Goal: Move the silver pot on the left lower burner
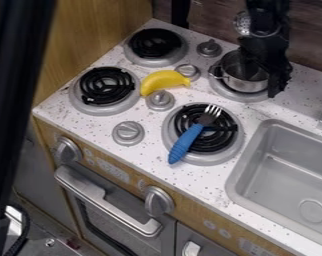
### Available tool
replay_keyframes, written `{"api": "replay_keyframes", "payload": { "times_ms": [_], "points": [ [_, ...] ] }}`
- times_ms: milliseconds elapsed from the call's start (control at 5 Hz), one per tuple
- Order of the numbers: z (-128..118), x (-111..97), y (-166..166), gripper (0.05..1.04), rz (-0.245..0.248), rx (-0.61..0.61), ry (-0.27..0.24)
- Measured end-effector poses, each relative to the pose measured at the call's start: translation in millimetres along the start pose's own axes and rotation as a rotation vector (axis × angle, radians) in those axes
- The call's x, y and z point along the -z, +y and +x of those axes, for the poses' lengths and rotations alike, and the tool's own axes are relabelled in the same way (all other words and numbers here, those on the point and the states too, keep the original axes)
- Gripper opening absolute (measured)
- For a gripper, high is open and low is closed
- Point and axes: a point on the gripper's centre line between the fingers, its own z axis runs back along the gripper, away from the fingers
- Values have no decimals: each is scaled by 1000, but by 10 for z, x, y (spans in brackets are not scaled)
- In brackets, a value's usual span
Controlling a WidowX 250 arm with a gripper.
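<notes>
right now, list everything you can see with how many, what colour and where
round metal pot: 1, silver, upper right burner
curved toy banana: 1, yellow, on the counter amid the burners
plastic-handled fork: 1, blue handle, silver tines, across lower right burner
round coil burners: 4, grey and black, stovetop
round counter knobs: 4, grey, between burners
round front knobs: 2, grey, front panel
long door handle: 1, silver, oven front
rectangular sink: 1, grey, right
speckled counter: 1, white, under everything
robot arm: 1, black, from top edge
pincer: 1, black, at the pot
</notes>
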Motion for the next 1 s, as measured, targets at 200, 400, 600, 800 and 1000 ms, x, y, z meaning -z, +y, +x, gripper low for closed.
{"api": "replay_keyframes", "payload": {
  "times_ms": [200,400,600,800,1000],
  "points": [
    [193,106,104,995,39,-1,-23],
    [226,182,204,995,65,-40,4],
    [192,411,262,995,46,-84,28],
    [81,564,317,995,46,-98,76],
    [82,594,302,949,20,-117,82]
  ]
}}
